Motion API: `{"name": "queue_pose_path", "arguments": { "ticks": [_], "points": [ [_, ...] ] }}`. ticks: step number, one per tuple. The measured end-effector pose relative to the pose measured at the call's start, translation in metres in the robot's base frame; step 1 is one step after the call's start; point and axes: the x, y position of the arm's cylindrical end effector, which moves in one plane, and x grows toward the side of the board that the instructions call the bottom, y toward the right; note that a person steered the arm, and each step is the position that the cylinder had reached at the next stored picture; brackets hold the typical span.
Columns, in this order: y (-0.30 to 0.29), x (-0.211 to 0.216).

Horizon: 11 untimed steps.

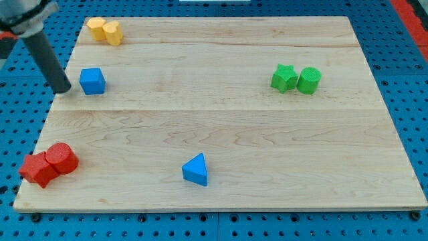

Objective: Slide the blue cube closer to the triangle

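Observation:
The blue cube (92,81) sits near the view's left edge of the wooden board, in the upper part. The blue triangle (196,170) lies lower down, near the view's bottom centre, well apart from the cube. My tip (62,89) rests on the board just left of the blue cube, with a small gap between them. The dark rod slants up to the view's top left corner.
Two yellow blocks (105,31) sit together at the view's top left. A green star-like block (285,78) and a green cylinder (309,80) stand side by side at the right. A red block (38,169) and a red cylinder (61,158) sit at the bottom left corner.

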Motion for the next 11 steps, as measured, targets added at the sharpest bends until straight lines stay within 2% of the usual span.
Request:
{"name": "queue_pose_path", "arguments": {
  "ticks": [1,2,4,5,7,8,10,11],
  "points": [
    [0.07,0.006],
    [0.157,0.06],
    [0.185,0.044],
    [0.218,0.079],
    [0.245,0.121],
    [0.277,0.123],
    [0.281,0.108],
    [0.281,0.124]
  ]
}}
